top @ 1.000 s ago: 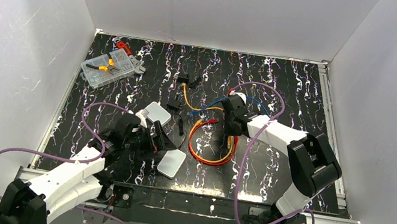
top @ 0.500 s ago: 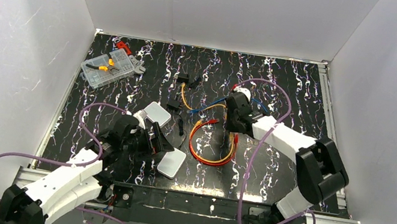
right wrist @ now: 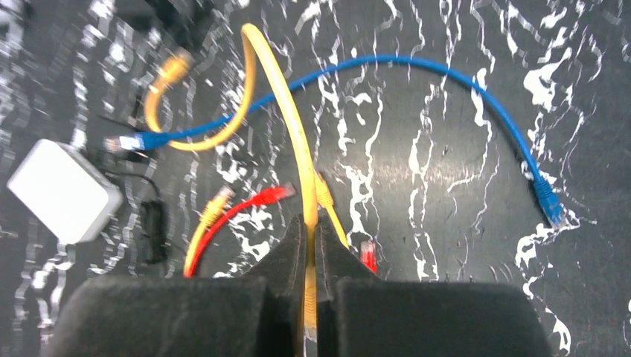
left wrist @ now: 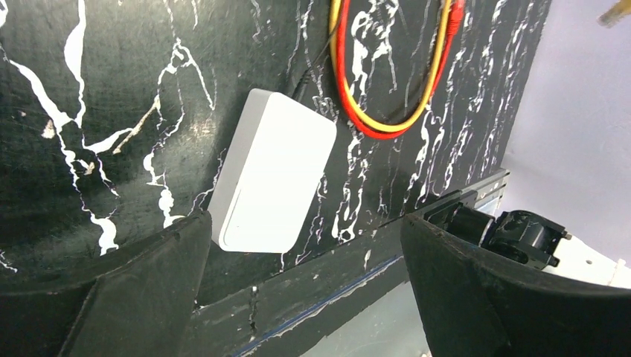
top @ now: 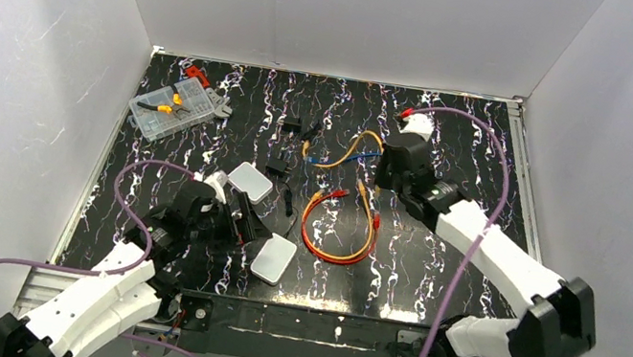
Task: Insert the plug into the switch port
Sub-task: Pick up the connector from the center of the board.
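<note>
Black, white-veined counter [top: 435,257] is filling the floor of a booth of plain white walls [top: 341,8]. The right arm [top: 487,241] is stretching toward the far side, and its tool [right wrist: 311,230] is pinching the yellow cable [right wrist: 286,111] tight (partway along its length, not at an end). The left tool [left wrist: 305,230] is hanging with jaws spread wide over the switch [left wrist: 271,175], gripping nothing. The switch is lying flat near the counter's front edge, just beside the red-and-orange coil [top: 340,231]; its port is not showing clearly. One yellow plug [right wrist: 175,68] is resting on the counter, well apart from the switch. Since a second ago, the right arm has been lifting upward, its jaws closing and the yellow cable rising into an arch; the switch is staying put.
</note>
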You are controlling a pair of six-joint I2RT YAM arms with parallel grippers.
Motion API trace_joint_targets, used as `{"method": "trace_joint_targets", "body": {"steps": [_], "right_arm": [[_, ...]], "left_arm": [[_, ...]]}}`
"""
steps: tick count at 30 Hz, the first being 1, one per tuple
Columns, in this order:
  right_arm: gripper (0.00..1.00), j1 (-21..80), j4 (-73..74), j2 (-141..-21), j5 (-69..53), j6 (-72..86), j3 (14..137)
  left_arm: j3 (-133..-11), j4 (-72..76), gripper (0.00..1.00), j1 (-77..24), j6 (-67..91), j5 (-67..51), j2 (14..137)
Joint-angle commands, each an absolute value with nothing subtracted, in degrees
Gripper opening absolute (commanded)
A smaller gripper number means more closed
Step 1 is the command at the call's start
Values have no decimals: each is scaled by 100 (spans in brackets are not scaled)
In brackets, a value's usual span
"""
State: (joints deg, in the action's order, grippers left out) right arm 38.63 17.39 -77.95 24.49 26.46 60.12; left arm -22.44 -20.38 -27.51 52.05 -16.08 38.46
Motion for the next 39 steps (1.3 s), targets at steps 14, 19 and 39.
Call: {"method": "trace_joint_targets", "body": {"steps": [14, 19, 39], "right_arm": [[1, 3850, 564, -4480, 2203, 3415, 5086], [1, 3850, 469, -3932, 2295, 3566, 5027], [1, 3847, -2772, -3299, 889, 5628, 2877]], "left_arm": [[-4336, -4008, 98, -2742, 3975, -1248, 3589], [-4695, -4236, 98, -2742, 3820, -1204, 3589], [-4579, -1911, 98, -2742, 4747, -3664, 3998]]}}
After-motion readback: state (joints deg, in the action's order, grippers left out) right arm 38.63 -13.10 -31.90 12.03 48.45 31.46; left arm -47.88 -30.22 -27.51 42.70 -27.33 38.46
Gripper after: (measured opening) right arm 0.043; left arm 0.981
